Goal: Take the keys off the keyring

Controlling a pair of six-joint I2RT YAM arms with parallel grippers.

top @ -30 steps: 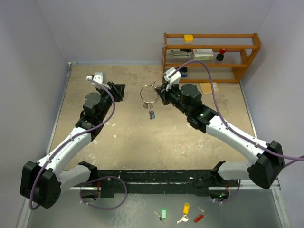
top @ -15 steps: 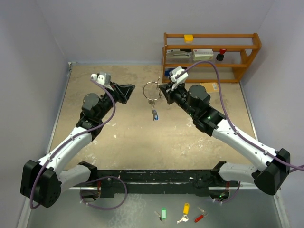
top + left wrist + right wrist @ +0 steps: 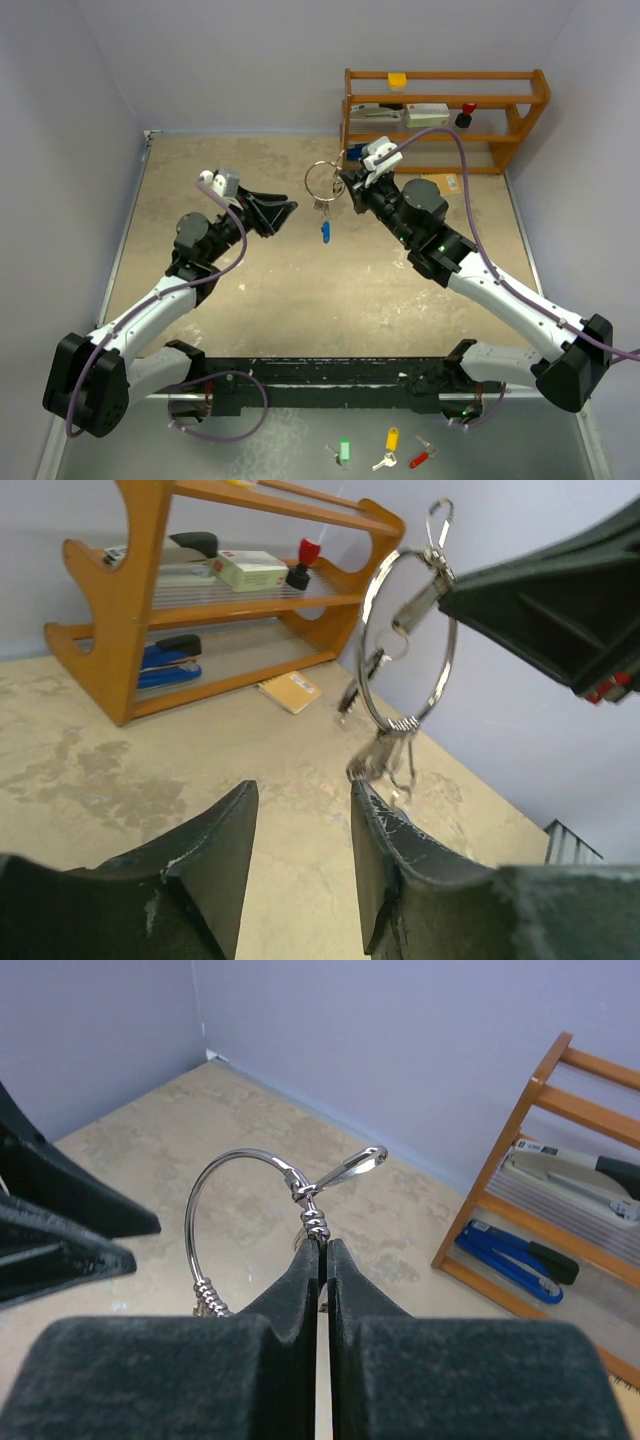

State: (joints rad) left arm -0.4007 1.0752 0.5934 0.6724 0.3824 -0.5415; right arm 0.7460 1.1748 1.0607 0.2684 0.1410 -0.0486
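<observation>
2 hands are facing each other above the bench: the left hand is hovering with its fingers partly open and nothing between them, its tips just beside the keys. The keys, with a blue-headed one hanging lowest, are dangling in the air from the keyring, which the right hand is pinching beside a small snap clip, its fingers pressed almost together. Beyond them, a wooden rack is standing against the far wall.
</observation>
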